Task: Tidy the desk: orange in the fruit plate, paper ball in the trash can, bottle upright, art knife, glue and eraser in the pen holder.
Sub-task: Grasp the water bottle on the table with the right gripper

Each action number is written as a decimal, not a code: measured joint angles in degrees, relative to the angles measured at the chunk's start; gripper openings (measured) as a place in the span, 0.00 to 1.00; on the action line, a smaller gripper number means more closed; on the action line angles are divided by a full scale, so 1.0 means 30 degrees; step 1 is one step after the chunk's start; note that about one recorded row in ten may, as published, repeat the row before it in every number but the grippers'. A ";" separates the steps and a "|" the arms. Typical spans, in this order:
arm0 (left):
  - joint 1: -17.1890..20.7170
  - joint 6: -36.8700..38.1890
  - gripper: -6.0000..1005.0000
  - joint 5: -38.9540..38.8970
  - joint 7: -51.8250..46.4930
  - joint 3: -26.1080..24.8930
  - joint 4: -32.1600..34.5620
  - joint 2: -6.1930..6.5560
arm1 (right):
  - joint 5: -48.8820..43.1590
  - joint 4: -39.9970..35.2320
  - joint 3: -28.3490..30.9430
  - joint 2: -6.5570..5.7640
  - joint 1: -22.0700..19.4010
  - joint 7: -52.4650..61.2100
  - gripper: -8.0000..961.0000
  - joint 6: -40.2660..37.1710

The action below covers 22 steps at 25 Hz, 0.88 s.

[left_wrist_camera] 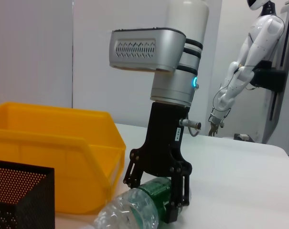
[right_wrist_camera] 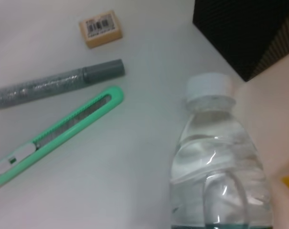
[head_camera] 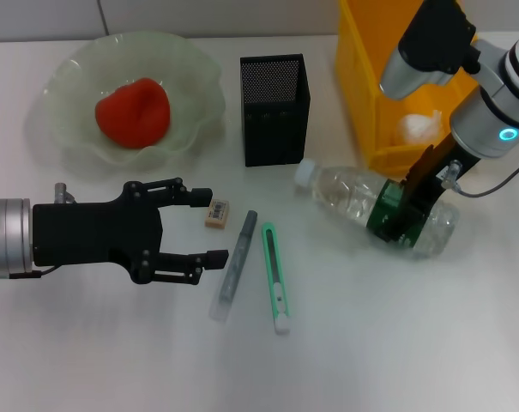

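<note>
The clear bottle [head_camera: 340,190] lies on its side, white cap toward the black mesh pen holder [head_camera: 274,112]. My right gripper [head_camera: 405,219] is shut on its green label; the left wrist view shows the fingers [left_wrist_camera: 177,195] clamping the bottle [left_wrist_camera: 130,212]. My left gripper [head_camera: 209,227] is open, its fingertips either side of the tan eraser [head_camera: 217,213]. The grey glue stick [head_camera: 235,266] and green art knife [head_camera: 274,275] lie side by side right of it. The orange [head_camera: 133,112] sits in the green fruit plate [head_camera: 70,64]. The paper ball [head_camera: 418,127] lies in the yellow bin [head_camera: 362,77].
The right wrist view shows the eraser [right_wrist_camera: 100,28], glue [right_wrist_camera: 58,82], knife [right_wrist_camera: 63,129], bottle cap end [right_wrist_camera: 216,162] and pen holder corner [right_wrist_camera: 249,28]. The yellow bin stands close behind the bottle. A white humanoid robot [left_wrist_camera: 249,57] stands beyond the table.
</note>
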 joint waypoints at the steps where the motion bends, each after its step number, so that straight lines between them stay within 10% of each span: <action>1: -0.0011 0.0000 0.85 0.0000 0.0000 0.0000 0.0000 0.0000 | 0.0008 0.0031 -0.0101 0.0006 -0.0001 0.0006 0.85 0.0039; 22: -0.0070 -0.0037 0.85 0.0000 0.0050 0.0048 0.0059 0.0029 | 0.0060 0.0477 -0.1252 0.0022 -0.0038 0.0165 0.85 0.0701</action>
